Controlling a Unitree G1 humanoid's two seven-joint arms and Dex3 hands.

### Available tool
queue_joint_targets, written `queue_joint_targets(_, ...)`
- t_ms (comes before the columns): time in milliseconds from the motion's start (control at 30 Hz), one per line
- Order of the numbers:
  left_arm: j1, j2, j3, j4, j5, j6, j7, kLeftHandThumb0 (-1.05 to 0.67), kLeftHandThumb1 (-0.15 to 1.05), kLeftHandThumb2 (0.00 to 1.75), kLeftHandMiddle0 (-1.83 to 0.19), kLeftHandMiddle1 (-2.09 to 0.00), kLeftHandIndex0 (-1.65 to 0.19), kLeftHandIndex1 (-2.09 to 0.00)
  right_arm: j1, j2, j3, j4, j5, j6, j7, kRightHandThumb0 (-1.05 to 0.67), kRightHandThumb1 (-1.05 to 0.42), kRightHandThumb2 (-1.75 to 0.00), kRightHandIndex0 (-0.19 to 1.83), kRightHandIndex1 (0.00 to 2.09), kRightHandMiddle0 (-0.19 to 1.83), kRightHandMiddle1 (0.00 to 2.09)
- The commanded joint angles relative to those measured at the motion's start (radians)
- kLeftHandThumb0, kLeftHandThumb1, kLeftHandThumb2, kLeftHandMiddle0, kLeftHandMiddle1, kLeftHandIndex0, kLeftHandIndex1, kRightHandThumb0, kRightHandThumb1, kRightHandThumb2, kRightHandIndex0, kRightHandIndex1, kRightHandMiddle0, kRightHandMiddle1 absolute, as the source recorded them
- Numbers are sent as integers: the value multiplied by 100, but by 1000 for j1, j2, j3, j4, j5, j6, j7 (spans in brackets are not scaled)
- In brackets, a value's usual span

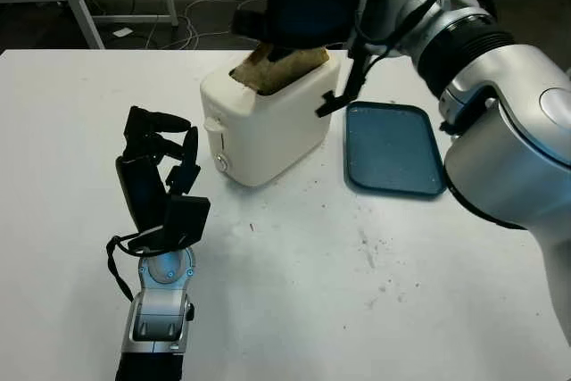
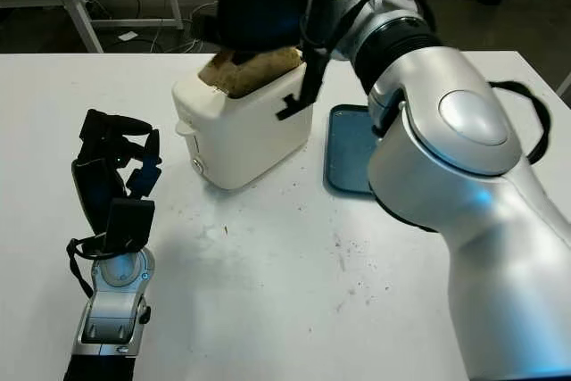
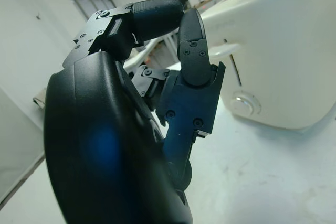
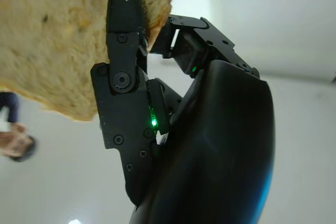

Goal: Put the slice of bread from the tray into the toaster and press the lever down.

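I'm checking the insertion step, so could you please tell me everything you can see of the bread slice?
The bread is one tan slice with a porous crumb and a darker crust edge, a little ragged. It sits tilted in the top slot of the white toaster, its upper part sticking out. The right hand is directly above it and grips it: in the right wrist view a black finger presses across its face. The blue tray beside the toaster no longer carries it.

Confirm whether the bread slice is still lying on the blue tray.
No: the blue tray is bare, and the bread slice sits in the toaster slot under the right robot hand.
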Motion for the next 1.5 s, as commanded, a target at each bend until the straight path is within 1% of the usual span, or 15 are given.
queue_joint_targets(0,11,-16,-4,-5,-6,-10,4,-43,92,39,-67,-175,-39,-170,12,3,-34,-2,40,-16,28,-53,-92,-11,118,175,83,163)
queue_joint_targets(100,13,-14,-3,-10,-1,-4,5,-44,92,38,-67,-175,-38,-171,17,-2,-53,-3,44,1,29,-51,-92,-12,119,175,89,173)
queue_joint_targets(233,14,-8,-3,-10,10,-1,5,-43,92,39,-66,-175,-38,-170,19,-20,-44,2,29,49,92,-53,-92,-32,120,175,89,174)
queue_joint_targets(367,12,-9,-2,-8,-5,-5,-4,-44,92,38,-66,-175,-39,-167,36,-48,-30,5,19,69,150,-52,-92,-23,114,175,83,171)
queue_joint_targets(567,10,-9,-2,-8,-14,-4,-11,-44,92,38,-66,-175,-41,-166,71,-75,44,5,-53,111,125,-55,-92,-16,115,175,84,163)
queue_joint_targets(700,5,-9,-5,-2,-7,-8,-5,-45,92,38,-66,-175,-41,-166,90,-78,76,8,-77,143,156,-61,-92,-19,115,175,83,158)
queue_joint_targets(767,5,-9,-6,-3,-3,-4,-3,-45,92,38,-67,-175,-41,-167,93,-80,63,11,-57,110,225,-67,-92,-21,104,174,84,121)
queue_joint_targets(900,6,-9,-5,-5,-7,0,-6,-44,92,38,-67,-175,-41,-169,87,-82,57,12,-49,97,371,-75,-92,-29,59,142,60,101)
queue_joint_targets(967,7,-7,-5,-2,-9,-5,-7,-44,92,38,-67,-175,-41,-169,88,-81,56,9,-49,113,402,-79,-92,-31,47,94,61,58)
queue_joint_targets(1033,7,-6,-5,0,-11,-8,-9,-44,92,38,-67,-175,-41,-168,88,-81,44,7,-40,119,423,-78,-92,-31,44,65,66,21)
queue_joint_targets(1067,7,-7,-5,0,-14,-8,-11,-44,92,38,-67,-175,-40,-168,88,-80,36,6,-33,125,438,-77,-92,-32,42,60,65,14)
queue_joint_targets(1200,5,-10,-9,-3,-3,3,-5,-44,92,39,-67,-175,-41,-169,77,-79,8,3,-10,133,458,-71,-92,-35,44,58,68,7)
queue_joint_targets(1300,5,-12,-10,-4,-3,5,-3,-43,92,38,-67,-175,-41,-169,70,-80,-12,-1,0,126,434,-65,-92,-36,58,66,85,16)
queue_joint_targets(1367,6,-10,-9,-4,-3,5,-3,-43,92,38,-67,-175,-41,-169,66,-77,-24,-2,7,123,442,-65,-92,-26,66,74,92,23)
queue_joint_targets(1467,7,-9,-8,-4,-6,4,-5,-44,92,38,-67,-175,-41,-168,63,-75,-29,-3,3,122,452,-69,-92,-20,63,67,90,19)
